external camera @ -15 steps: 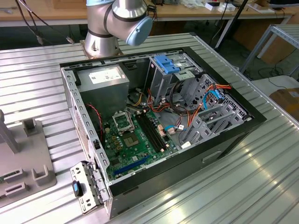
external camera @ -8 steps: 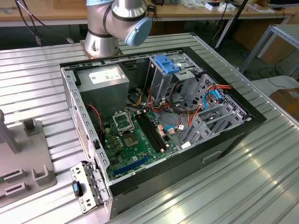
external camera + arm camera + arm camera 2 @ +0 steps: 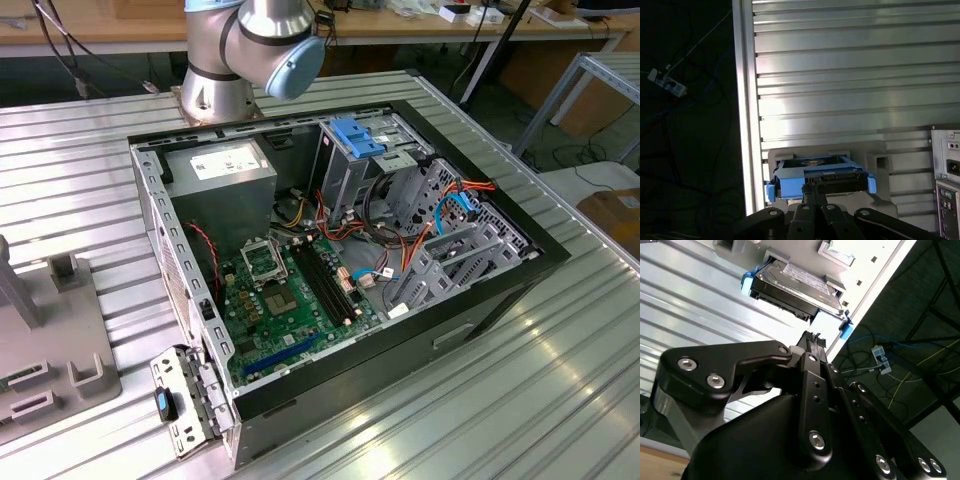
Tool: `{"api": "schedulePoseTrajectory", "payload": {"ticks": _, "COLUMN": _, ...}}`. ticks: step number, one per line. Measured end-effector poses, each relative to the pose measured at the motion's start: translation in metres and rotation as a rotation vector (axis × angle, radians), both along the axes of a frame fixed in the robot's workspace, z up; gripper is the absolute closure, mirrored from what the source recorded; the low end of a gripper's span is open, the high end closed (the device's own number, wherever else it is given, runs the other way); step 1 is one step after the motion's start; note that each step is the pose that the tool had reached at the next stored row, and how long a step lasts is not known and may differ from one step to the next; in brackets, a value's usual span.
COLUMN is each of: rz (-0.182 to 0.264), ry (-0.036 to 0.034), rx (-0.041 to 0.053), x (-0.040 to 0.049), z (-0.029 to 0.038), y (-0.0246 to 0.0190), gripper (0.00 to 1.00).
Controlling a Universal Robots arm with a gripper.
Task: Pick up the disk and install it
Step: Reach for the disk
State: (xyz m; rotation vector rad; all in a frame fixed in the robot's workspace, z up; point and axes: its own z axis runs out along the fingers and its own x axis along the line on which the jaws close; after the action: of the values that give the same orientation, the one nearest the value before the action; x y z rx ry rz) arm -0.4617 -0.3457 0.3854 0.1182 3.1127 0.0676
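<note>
Gripper (image 3: 815, 188) fingers closed together in both wrist views, nothing clearly held; tips at the disk's (image 3: 832, 179) near edge, contact unclear. Disk, blue rails on its sides, sits in a grey holder (image 3: 881, 162) at the table (image 3: 840, 75) edge, near the open case (image 3: 480, 312).

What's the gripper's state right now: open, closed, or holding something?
Gripper: closed, holding nothing. In the second wrist view it sits right at the near end of the disk.
</note>
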Motion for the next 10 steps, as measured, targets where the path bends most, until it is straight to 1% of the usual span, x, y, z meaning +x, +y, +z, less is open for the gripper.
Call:
{"api": "schedulePoseTrajectory", "payload": {"ticks": 1, "rz": 0.000, "ry": 0.0008, "rx": -0.0002, "x": 0.0000, "z": -0.0015, "y": 0.0027, "gripper": 0.89}}
{"api": "schedulePoseTrajectory", "payload": {"ticks": 2, "rz": 0.000, "ry": 0.0021, "rx": -0.0009, "x": -0.0011, "z": -0.0031, "y": 0.0038, "gripper": 0.89}}
{"api": "schedulePoseTrajectory", "payload": {"ticks": 6, "rz": 0.000, "ry": 0.0045, "rx": -0.0035, "x": -0.0065, "z": -0.0045, "y": 0.0039, "gripper": 0.89}}
{"api": "schedulePoseTrajectory", "payload": {"ticks": 7, "rz": 0.000, "ry": 0.0071, "rx": -0.0063, "x": -0.0129, "z": -0.0057, "y": 0.0039, "gripper": 0.89}}
{"api": "schedulePoseTrajectory", "payload": {"ticks": 10, "rz": 0.000, "ry": 0.0204, "rx": -0.0128, "x": -0.0185, "z": -0.0088, "y": 0.0022, "gripper": 0.89}}
